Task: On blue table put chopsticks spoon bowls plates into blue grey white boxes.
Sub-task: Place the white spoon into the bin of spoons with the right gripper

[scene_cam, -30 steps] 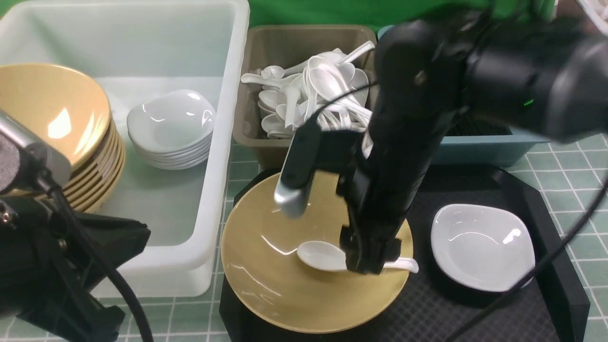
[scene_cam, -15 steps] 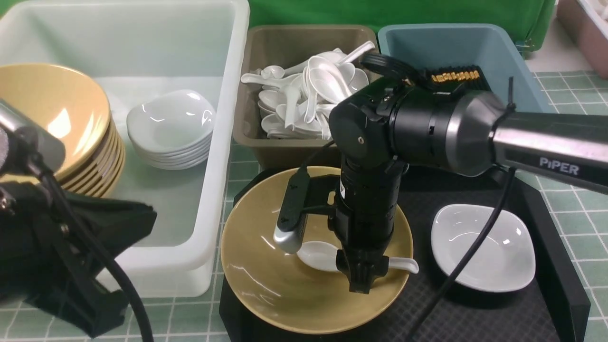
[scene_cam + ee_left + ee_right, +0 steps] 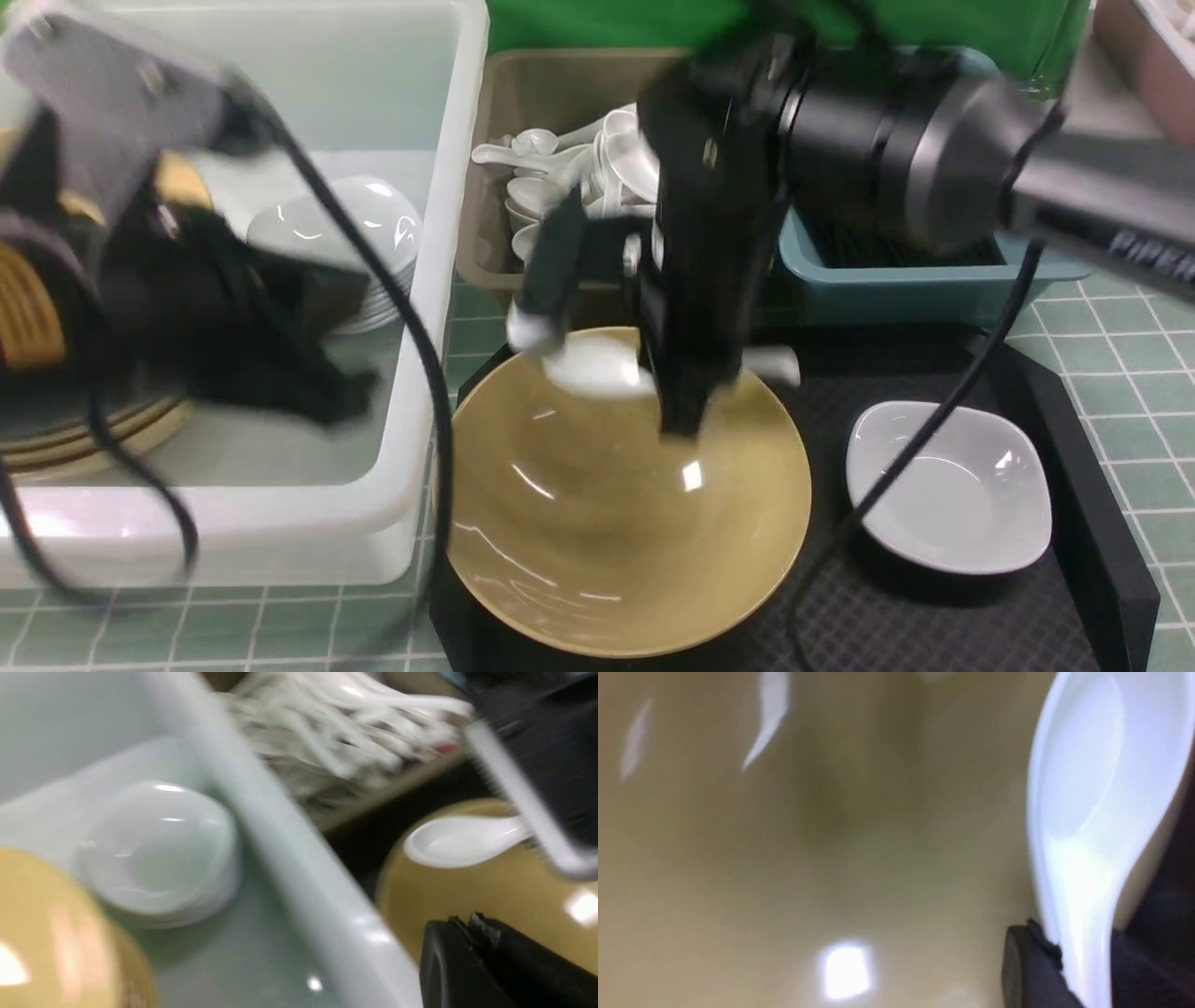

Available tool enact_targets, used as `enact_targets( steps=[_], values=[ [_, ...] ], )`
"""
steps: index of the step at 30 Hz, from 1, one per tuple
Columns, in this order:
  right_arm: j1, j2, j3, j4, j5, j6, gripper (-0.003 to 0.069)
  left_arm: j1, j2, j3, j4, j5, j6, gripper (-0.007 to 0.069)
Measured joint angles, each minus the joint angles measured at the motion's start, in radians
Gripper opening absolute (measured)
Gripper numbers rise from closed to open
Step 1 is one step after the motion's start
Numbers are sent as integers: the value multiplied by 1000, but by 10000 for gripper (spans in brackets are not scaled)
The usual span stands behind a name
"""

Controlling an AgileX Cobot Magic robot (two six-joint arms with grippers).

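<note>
Right gripper [image 3: 686, 411] is clamped on the white spoon [image 3: 590, 366], which sits crosswise; the right wrist view shows the handle pinched between dark fingers [image 3: 1029, 966]. Half a second ago the spoon lay inside the yellow bowl [image 3: 607, 541]. Now it hangs clear above the bowl's far rim, near the tan box [image 3: 523, 103] of spoons at the table's [image 3: 1139, 392] far edge. The bowl is unmoved on the black tray [image 3: 934, 616] at the near edge, with the small white dish [image 3: 952, 495] beside it. Left gripper [image 3: 327, 401] has swung up over the white box [image 3: 280, 532] at the left edge and partly hides the yellow bowl stack [image 3: 84, 431]. It is fully shut.
</note>
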State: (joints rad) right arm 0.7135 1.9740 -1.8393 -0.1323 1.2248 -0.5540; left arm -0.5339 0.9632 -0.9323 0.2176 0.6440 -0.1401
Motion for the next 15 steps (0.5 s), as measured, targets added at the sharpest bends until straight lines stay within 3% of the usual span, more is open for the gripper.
enact_targets(
  steps=[4,6,15],
  values=[
    [-56,-7,-122,-13,-99,90,186,135,37,-65,-2,7,-13,2],
    [-94,-7,-144,-15,-232,176,186,175,43,-68,-29,11,-5,2],
    [-213,75,-153,-15,-709,431,194,197,50,-51,-206,41,120,2]
  ],
)
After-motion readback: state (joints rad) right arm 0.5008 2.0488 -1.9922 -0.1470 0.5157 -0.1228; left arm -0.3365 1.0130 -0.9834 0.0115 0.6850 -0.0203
